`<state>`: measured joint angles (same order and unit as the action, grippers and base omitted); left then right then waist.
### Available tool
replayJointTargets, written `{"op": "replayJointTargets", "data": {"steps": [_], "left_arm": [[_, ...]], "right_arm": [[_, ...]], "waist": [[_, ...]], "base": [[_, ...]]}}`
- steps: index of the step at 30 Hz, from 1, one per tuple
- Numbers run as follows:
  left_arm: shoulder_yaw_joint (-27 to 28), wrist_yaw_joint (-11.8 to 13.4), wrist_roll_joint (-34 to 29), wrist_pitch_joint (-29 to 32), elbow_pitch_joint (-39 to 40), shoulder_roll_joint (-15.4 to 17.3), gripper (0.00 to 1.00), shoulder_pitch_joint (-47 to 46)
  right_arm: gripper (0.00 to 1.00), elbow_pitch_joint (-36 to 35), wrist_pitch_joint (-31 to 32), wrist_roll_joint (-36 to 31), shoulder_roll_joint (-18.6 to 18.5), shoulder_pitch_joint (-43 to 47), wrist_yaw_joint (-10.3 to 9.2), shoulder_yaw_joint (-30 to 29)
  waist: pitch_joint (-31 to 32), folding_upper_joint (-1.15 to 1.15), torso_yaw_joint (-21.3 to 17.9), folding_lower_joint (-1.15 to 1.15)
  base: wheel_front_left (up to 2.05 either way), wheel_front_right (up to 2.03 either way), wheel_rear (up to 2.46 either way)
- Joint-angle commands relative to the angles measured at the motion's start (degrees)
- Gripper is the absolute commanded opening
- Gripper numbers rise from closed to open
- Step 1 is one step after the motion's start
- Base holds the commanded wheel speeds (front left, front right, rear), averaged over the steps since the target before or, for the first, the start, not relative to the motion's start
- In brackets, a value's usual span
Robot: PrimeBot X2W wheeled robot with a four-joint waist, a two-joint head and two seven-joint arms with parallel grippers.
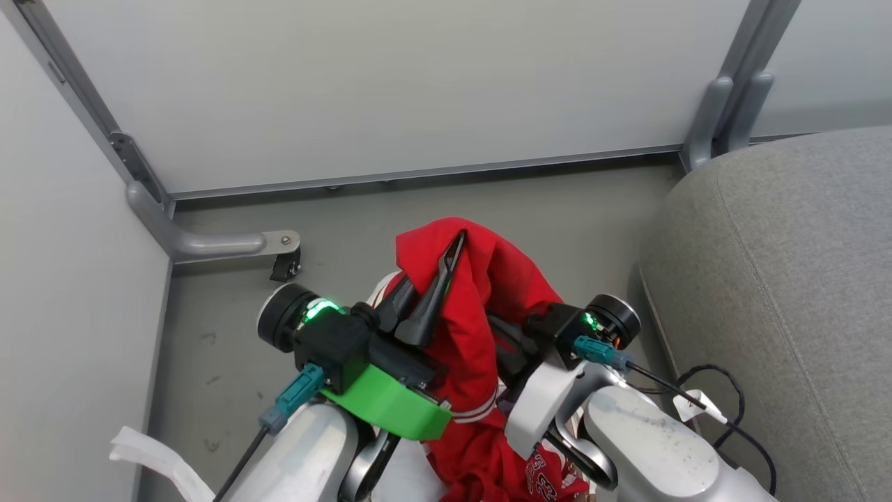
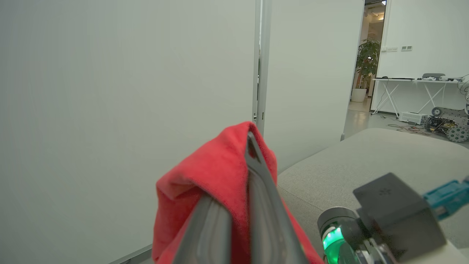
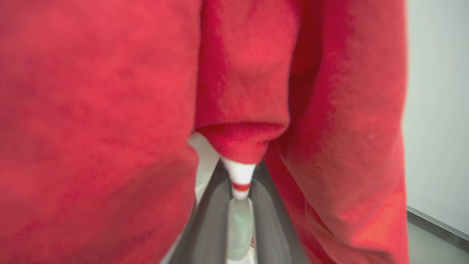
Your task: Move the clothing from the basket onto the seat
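White partition panels (image 1: 390,84) stand on a grey floor (image 1: 223,376) — one panel's metal foot (image 1: 223,244) ends in a black caster (image 1: 284,266). A black cable (image 1: 740,404) loops beside the right arm. Beyond an opening — a potted plant (image 2: 367,62) and a white desk (image 2: 410,79), far off.

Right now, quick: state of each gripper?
Left gripper: closed, pinching the bright red soft garment with white trim.
Right gripper: looks closed on that garment's white striped cuff; fingertips hidden.
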<state>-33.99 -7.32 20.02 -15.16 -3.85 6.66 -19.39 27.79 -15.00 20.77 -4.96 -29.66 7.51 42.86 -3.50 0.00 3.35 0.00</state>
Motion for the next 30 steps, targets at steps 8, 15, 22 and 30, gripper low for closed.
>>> {"op": "replayJointTargets", "data": {"steps": [8, 15, 22, 30], "left_arm": [[2.88, -0.29, -1.86, 0.02, -1.63, 1.9, 1.0, 3.12], [5.08, -0.3, -2.47, 0.02, -1.94, 2.89, 1.0, 5.33], [5.86, -0.3, -2.76, 0.02, -2.02, 3.28, 1.0, 6.65], [5.2, -0.3, -2.98, 0.02, -2.75, 4.29, 1.0, 5.3]], "right_arm": [[0.0, -5.93, -0.28, -2.39, -0.59, 5.07, -0.05, -4.95], [0.0, -10.88, -0.28, -3.84, -0.98, 9.37, -0.05, -9.29], [0.0, -15.94, -0.28, -5.1, -0.81, 13.07, -0.05, -15.72], [0.0, -22.55, -0.28, -7.39, 0.3, 17.09, -0.05, -26.67]], "waist": [[-1.11, 0.0, -8.1, 0.0], [-2.12, 0.0, -19.0, 0.0], [-3.16, 0.0, -28.87, 0.0], [-5.16, 0.0, -34.42, 0.0]], "base": [[0.0, 0.0, 0.0], [0.0, 0.0, 0.0], [0.0, 0.0, 0.0], [0.0, 0.0, 0.0]]}}
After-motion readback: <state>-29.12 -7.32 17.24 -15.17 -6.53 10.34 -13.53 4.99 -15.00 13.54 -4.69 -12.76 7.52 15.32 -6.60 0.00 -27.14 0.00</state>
